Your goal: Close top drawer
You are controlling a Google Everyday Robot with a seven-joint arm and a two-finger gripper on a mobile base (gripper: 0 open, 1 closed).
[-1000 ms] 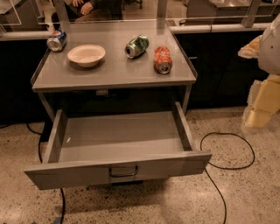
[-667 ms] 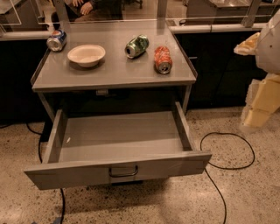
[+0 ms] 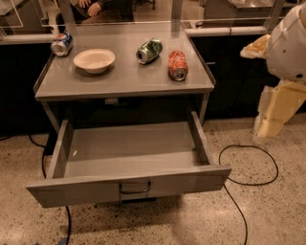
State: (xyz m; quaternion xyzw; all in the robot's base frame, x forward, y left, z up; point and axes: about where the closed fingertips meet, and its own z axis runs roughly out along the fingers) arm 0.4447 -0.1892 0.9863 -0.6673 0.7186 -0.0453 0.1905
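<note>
The top drawer is a wide, shallow grey metal drawer under the grey table. It is pulled far out and its inside is empty. A small dark bar handle sits at the centre of its flat front panel. My arm and gripper hang at the right edge of the view, pale and yellowish, level with the drawer's right side and well apart from it. The gripper touches nothing.
On the grey table top lie a white bowl, a green can, a red can and a blue can. A black cable loops on the speckled floor at right. A person's hands show behind.
The upper part of my arm at the right edge has shifted slightly to the left. The drawer stands open as before.
</note>
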